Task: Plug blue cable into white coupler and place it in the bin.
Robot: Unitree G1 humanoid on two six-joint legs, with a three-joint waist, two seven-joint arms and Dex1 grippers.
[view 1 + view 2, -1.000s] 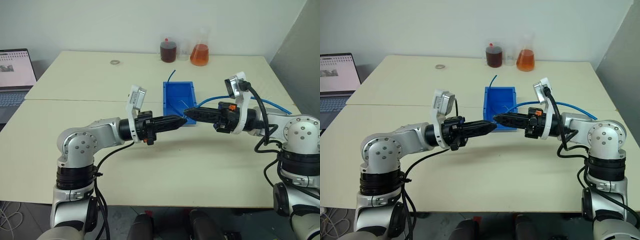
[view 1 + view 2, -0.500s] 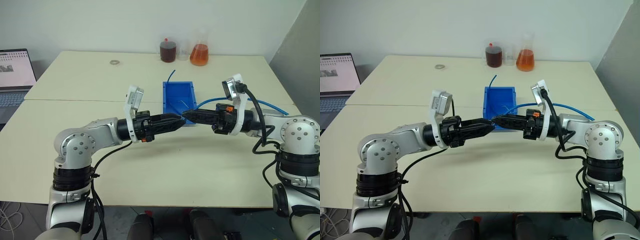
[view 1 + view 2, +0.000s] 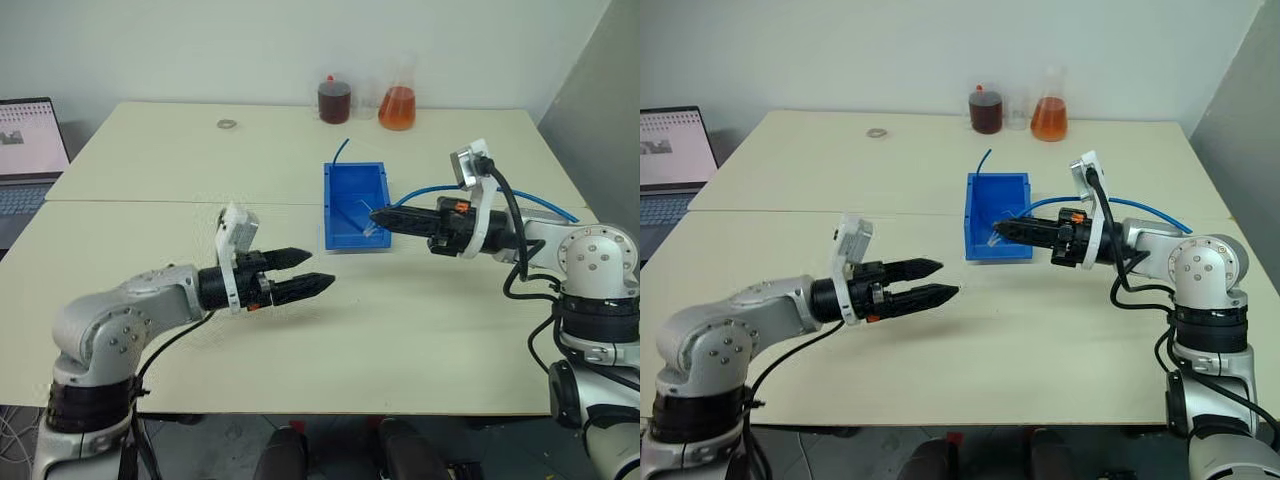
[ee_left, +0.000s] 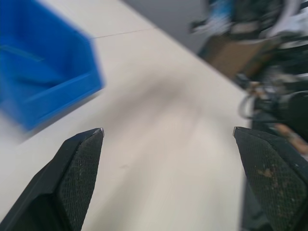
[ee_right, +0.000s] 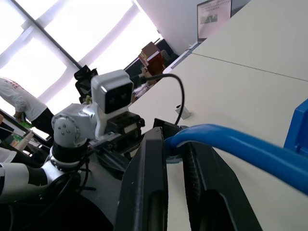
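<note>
My left arm has pulled back from the meeting point over the table (image 3: 150, 150) and dropped toward my own left; a second ago its tip was nose to nose with my right gripper at the front of the bin (image 3: 340, 190), and now the left gripper (image 3: 300, 272) hangs well apart from it, over bare tabletop. Its two fingers have gone from pressed together to spread wide, and nothing sits between them. My right gripper (image 3: 378, 214) has barely shifted: it reaches in over the bin's near right corner, fingers pinched on the blue cable (image 5: 231, 144), which trails back behind my right arm across the table. Just past its tip, held up above the bin, I see a small pale piece that I take to be the white coupler (image 3: 367, 226), though I cannot tell whether the plug is seated in it. I judge the left hand's part finished, with the lowering and release into the bin left to my right.
</note>
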